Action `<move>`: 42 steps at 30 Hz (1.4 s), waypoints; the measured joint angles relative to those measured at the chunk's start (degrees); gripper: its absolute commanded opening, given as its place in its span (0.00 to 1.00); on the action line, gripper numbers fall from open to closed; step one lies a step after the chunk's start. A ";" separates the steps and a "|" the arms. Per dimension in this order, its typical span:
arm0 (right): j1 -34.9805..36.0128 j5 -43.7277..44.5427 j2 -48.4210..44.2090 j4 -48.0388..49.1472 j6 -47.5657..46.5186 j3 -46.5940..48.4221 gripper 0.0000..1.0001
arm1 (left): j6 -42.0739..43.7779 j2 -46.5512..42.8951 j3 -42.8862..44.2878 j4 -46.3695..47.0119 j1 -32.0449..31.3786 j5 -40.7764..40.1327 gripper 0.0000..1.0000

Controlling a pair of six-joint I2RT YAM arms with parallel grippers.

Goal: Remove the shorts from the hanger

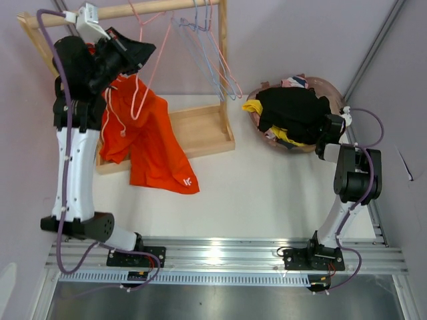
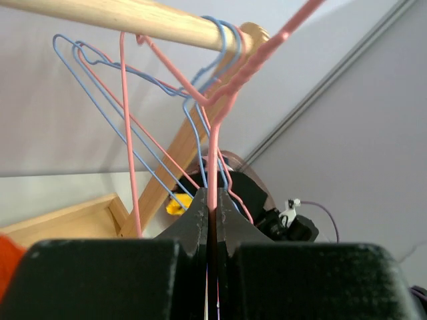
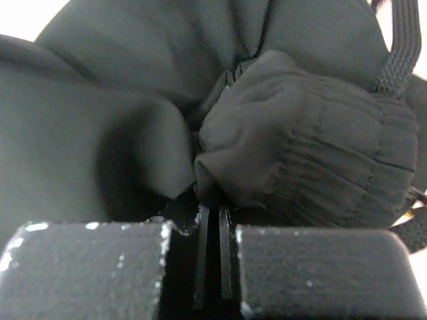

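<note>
The bright orange fabric shorts (image 1: 157,150) hang at the far left from a thin pink wire hanger (image 2: 215,153), draped over the wooden rack's base (image 1: 200,130). My left jaws are clamped on another, empty pink hanger's wire. My right jaws are together, tips against crumpled black fabric shorts (image 3: 287,133) in the round basket (image 1: 331,87) at the far right.

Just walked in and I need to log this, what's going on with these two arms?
The left gripper is shut on the wire of the pink hanger up by the wooden rail, with nothing draped on it. The right gripper is shut, its tips against the black shorts piled in the basket.
</note>
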 measured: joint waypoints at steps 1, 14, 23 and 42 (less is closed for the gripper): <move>-0.55 -1.66 1.01 -0.48 1.33 0.39 0.01 | -0.28 2.16 1.64 0.09 -0.02 -0.11 0.00; 1.11 -11.06 -5.64 -9.03 0.26 1.44 0.99 | -1.36 20.44 12.39 -0.63 -3.74 -5.86 0.00; 9.68 -3.74 -31.41 -23.23 -7.21 -0.15 0.99 | -1.33 21.42 13.77 -0.42 -5.49 -7.72 0.23; 20.02 5.07 -59.14 -36.79 -14.82 8.17 0.99 | -1.29 13.46 11.32 -5.64 -5.49 -7.21 0.63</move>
